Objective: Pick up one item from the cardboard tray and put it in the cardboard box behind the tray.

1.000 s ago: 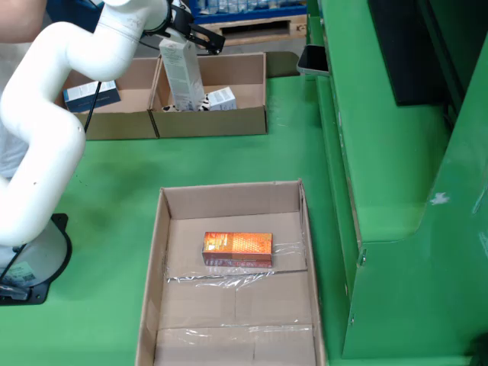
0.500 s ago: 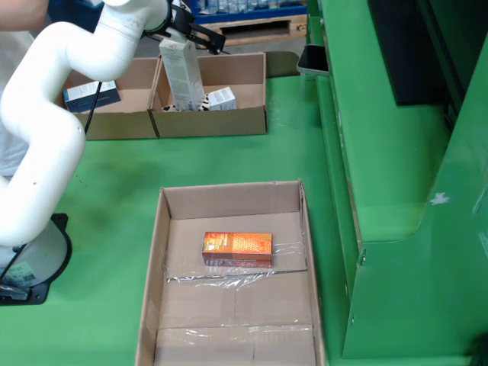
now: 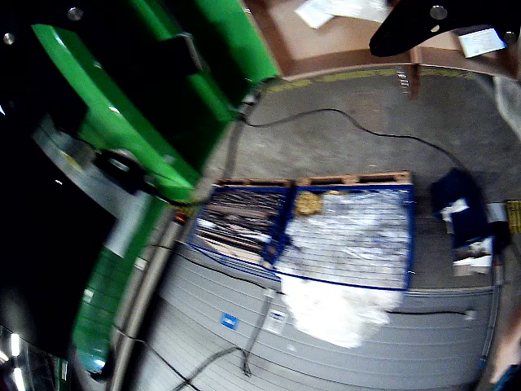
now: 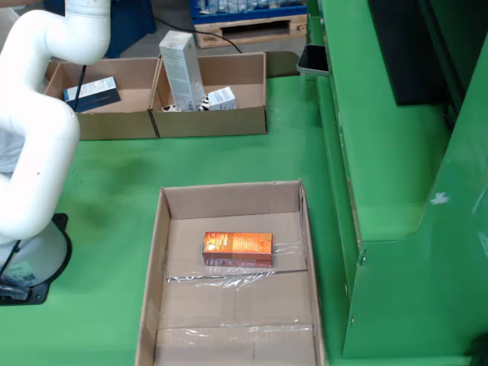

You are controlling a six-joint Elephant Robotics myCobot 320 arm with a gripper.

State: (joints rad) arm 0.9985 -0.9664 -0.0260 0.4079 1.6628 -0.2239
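Now, your tray (image 4: 152, 259) has bare floor all round an orange carton (image 4: 237, 248); white carton (image 4: 181, 72) stands upright in rear box (image 4: 217, 120). Gripper's cropped off fixed view; can't tell its grip.

You cannot see the gripper in the view from the side; the white arm (image 4: 42, 114) runs off the top edge. The cardboard tray (image 4: 152, 305) is cut by the bottom edge. In the view that rides on the gripper, everything is blurred, and only a dark finger (image 3: 423, 24) shows, cut by the top edge.
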